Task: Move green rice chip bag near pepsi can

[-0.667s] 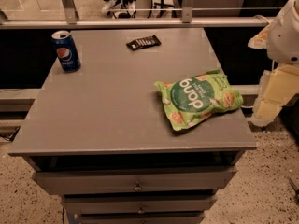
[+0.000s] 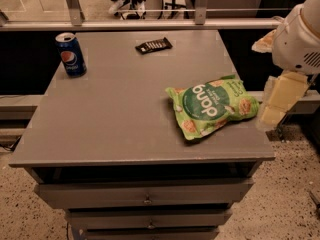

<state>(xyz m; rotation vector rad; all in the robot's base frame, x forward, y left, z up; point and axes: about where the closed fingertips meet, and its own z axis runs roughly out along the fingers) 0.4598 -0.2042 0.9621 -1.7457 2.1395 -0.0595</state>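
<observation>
The green rice chip bag (image 2: 212, 105) lies flat on the right part of the grey table top (image 2: 115, 109), close to the right edge. The pepsi can (image 2: 71, 54) stands upright at the far left corner, far from the bag. My gripper (image 2: 278, 101) hangs off the table's right edge, just right of the bag and well above its height, not touching it. The white arm (image 2: 299, 39) rises above it at the right border of the view.
A small dark flat wrapper (image 2: 154, 45) lies near the table's far edge. A metal rail (image 2: 150, 25) runs behind the table. Drawers (image 2: 145, 194) sit under the top. Speckled floor lies to the right.
My gripper has edged slightly left toward the bag. The bag, the can and the wrapper have not moved.
</observation>
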